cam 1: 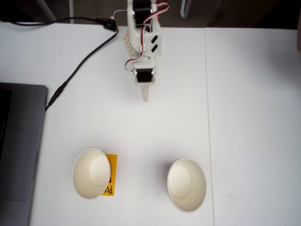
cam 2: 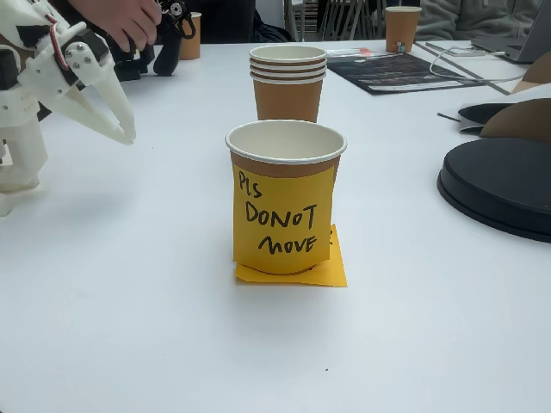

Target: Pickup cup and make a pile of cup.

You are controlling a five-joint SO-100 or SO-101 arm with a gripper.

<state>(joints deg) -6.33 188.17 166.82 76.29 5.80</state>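
On the near cup (cam 2: 286,185), a fixed view shows a sticky note (cam 2: 282,225); fingers (cam 2: 112,107) clenched, empty.

On my table I count two open paper cups, left cup (cam 1: 91,173) and right cup (cam 1: 186,184); one yellow sticky note (cam 1: 110,181); one laptop (cam 1: 19,150); one black cable (cam 1: 75,70).

A fixed view adds one stack of cups (cam 2: 287,82).

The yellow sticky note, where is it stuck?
In a fixed view from the side, the sticky note is stuck on the front of the near cup, hanging down to the cup's base.
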